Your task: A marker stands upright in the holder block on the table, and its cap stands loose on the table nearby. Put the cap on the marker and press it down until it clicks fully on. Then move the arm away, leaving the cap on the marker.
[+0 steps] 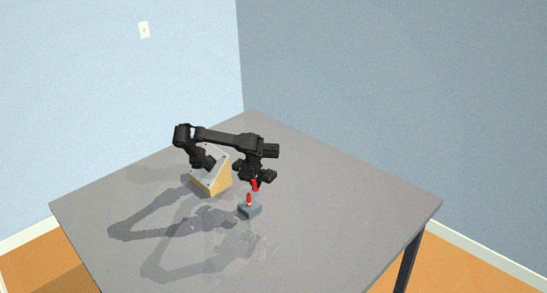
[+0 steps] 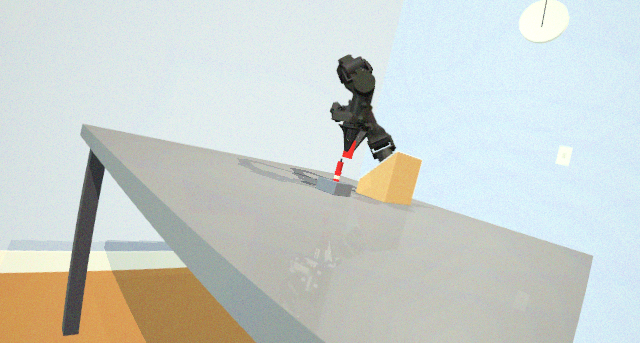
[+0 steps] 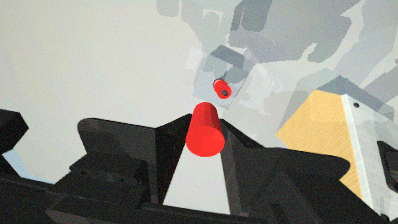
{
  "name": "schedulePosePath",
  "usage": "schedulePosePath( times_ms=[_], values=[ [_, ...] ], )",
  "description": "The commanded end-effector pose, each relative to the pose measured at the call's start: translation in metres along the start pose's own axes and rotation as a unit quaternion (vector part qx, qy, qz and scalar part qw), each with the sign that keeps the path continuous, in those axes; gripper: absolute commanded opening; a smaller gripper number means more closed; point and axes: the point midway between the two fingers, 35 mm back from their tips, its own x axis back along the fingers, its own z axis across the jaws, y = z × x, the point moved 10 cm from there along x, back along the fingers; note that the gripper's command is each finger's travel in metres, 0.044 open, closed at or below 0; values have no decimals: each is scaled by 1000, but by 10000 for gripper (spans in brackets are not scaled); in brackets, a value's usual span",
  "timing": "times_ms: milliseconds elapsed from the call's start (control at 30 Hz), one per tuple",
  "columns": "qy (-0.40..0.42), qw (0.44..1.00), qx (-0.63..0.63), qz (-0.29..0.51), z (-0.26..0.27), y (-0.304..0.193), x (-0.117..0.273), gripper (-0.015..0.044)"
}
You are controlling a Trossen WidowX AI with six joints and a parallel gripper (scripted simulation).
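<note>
A red marker (image 1: 249,199) (image 2: 338,170) (image 3: 221,89) with a dark tip and a white band stands upright in the grey holder block (image 1: 249,212) (image 2: 334,187) (image 3: 203,83). My gripper (image 1: 255,182) (image 2: 351,145) (image 3: 205,120) points down and is shut on the red cap (image 1: 255,185) (image 2: 347,154) (image 3: 205,141). The cap hangs in the air above the marker's height, apart from it. In the top view it appears a little to the right of the marker's tip, in the exterior view above and slightly right of it. In the wrist view the marker lies beyond the cap, slightly right.
The arm's wedge-shaped wooden base (image 1: 222,178) (image 2: 395,183) (image 3: 320,130) with its pale top plate stands on the grey table (image 1: 325,208) (image 2: 225,208) close beside the holder block. Shadows of the arm fall across the table around the block.
</note>
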Motion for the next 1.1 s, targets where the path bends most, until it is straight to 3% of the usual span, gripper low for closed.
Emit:
schedulePosePath(
  times_ms=[0, 300, 1067],
  values=[
    [-2, 1000, 4, -4, -8, 10, 5, 0],
    [-3, 1000, 4, -4, -19, 24, 13, 0],
    [-2, 1000, 4, -4, -17, 24, -17, 0]
  ],
)
